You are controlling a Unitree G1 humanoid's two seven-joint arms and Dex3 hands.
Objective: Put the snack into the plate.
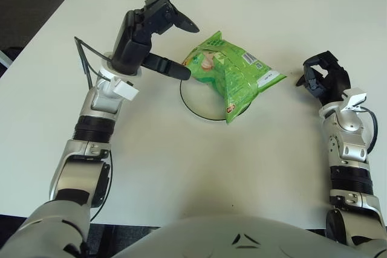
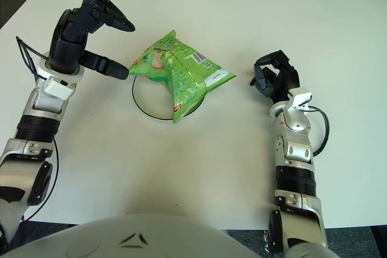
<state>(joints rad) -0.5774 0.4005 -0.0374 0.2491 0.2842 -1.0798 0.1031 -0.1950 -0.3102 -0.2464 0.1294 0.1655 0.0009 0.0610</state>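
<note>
A green snack bag (image 1: 233, 74) lies on a white plate with a dark rim (image 1: 193, 106) in the middle of the white table; it covers most of the plate and overhangs its right side. My left hand (image 1: 172, 46) is just left of the bag, fingers spread wide, one finger (image 1: 172, 67) reaching to the bag's left edge, holding nothing. My right hand (image 1: 323, 77) shows to the right of the plate, apart from the bag, fingers curled and holding nothing.
The white table (image 1: 199, 167) runs to dark floor at the far and left edges. A thin black cable (image 1: 84, 58) loops beside my left wrist.
</note>
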